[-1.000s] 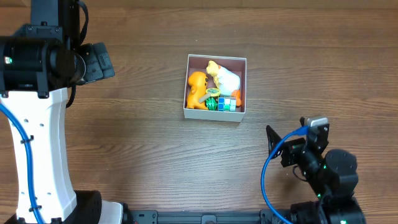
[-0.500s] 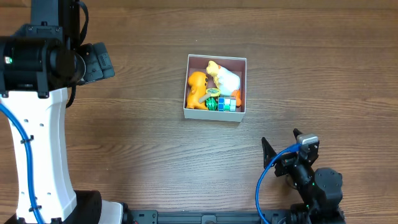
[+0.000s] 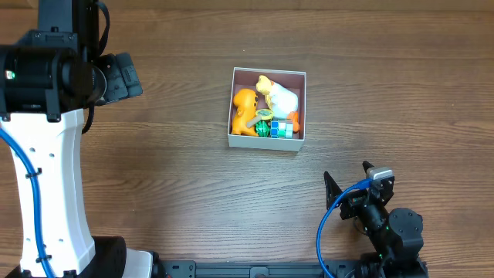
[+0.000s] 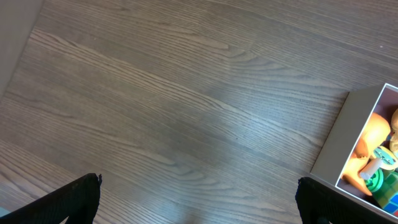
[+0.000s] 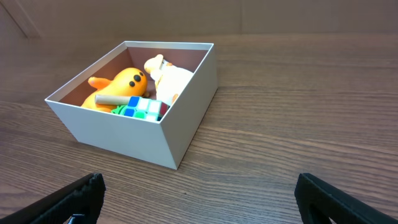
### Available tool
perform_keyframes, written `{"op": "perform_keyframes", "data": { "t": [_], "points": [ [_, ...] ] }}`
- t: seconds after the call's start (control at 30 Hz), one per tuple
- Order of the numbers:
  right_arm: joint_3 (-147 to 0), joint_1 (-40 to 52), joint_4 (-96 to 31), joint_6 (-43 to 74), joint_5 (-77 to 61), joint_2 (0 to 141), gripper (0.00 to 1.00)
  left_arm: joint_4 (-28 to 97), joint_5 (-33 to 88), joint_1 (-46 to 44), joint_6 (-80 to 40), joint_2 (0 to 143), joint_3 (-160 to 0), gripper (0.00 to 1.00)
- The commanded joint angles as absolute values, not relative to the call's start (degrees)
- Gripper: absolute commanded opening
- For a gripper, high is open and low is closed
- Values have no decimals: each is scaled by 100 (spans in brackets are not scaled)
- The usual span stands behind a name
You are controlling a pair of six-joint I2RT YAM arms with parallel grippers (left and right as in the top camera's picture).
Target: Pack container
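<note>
The container point(image 3: 231, 140) is a square white-walled box with a pinkish-brown inside, at the table's upper middle. It holds an orange toy point(image 3: 245, 110), a white and yellow toy point(image 3: 279, 96), a green piece and a blue and white cube point(image 3: 279, 128). It also shows in the right wrist view point(image 5: 180, 121) and at the right edge of the left wrist view point(image 4: 339, 146). My right gripper point(image 5: 198, 202) is open and empty, low over the table in front of the box. My left gripper point(image 4: 199, 202) is open and empty, high over bare wood left of the box.
The left arm's white column point(image 3: 42, 185) stands at the left side of the table. The right arm point(image 3: 386, 224) with its blue cable sits at the front right. Bare wooden table point(image 3: 177, 193) surrounds the box.
The right arm has drawn back toward the front edge of the table, away from the box. The left arm and the box contents have not moved.
</note>
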State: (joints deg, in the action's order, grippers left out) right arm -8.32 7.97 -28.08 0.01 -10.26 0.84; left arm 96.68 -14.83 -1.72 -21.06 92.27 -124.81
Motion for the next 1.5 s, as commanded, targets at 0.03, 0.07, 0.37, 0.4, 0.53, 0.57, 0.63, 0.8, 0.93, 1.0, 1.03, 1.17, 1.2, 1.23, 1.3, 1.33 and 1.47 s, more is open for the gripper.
{"op": "perform_keyframes", "data": {
  "t": [0.03, 0.07, 0.37, 0.4, 0.53, 0.57, 0.63, 0.8, 0.93, 1.0, 1.03, 1.17, 1.2, 1.23, 1.3, 1.33, 1.47],
  "points": [
    [-792, 829, -2797, -25, -1052, 16, 100, 9679, -1542, -126, -2187, 9225, -12486, 100],
    [-792, 829, -2797, -25, -1052, 16, 100, 9679, -1542, -126, -2187, 9225, -12486, 100],
    [-792, 829, -2797, -25, -1052, 16, 100, 9679, -1542, -126, -2187, 9227, -12486, 100],
    [-792, 829, -2797, -25, -1052, 16, 100, 9679, -1542, -126, -2187, 9227, -12486, 100],
    [-792, 829, -2797, -25, -1052, 16, 100, 9679, -1542, -126, -2187, 9227, -12486, 100],
    [-792, 829, -2797, -25, -1052, 16, 100, 9679, -1542, -126, -2187, 9227, -12486, 100],
    [-792, 829, -2797, -25, -1052, 16, 100, 9679, -1542, -126, -2187, 9225, -12486, 100],
    [-792, 829, -2797, -25, -1052, 16, 100, 9679, -1564, -130, -2185, 9192, -12486, 100],
    [-792, 829, -2797, -25, -1052, 16, 100, 9107, -1393, -130, -2189, 8683, -12121, 100],
    [-792, 829, -2797, -25, -1052, 16, 100, 8519, -1352, -130, -2189, 8305, -11592, 100],
    [-792, 829, -2797, -25, -1052, 16, 100, 8130, -1352, -130, -2189, 8066, -11212, 100],
    [-792, 829, -2797, -25, -1052, 16, 100, 6265, -1352, -130, -2187, 6947, -9275, 100],
    [-792, 829, -2797, -25, -1052, 16, 100, 5774, -1352, -130, -2187, 6622, -8694, 100],
    [-792, 829, -2797, -25, -1052, 16, 100, 5387, -1363, -130, -2185, 6346, -8211, 100],
    [-792, 829, -2797, -25, -1052, 16, 100, 4779, -1415, -130, -2182, 5863, -7417, 100],
    [-792, 829, -2797, -25, -1052, 16, 100, 4536, -1415, -130, -2182, 5645, -7076, 100],
    [-792, 829, -2797, -25, -1052, 16, 100, 3686, -1590, -130, -2097, 4499, -5557, 100]
  ]
}}
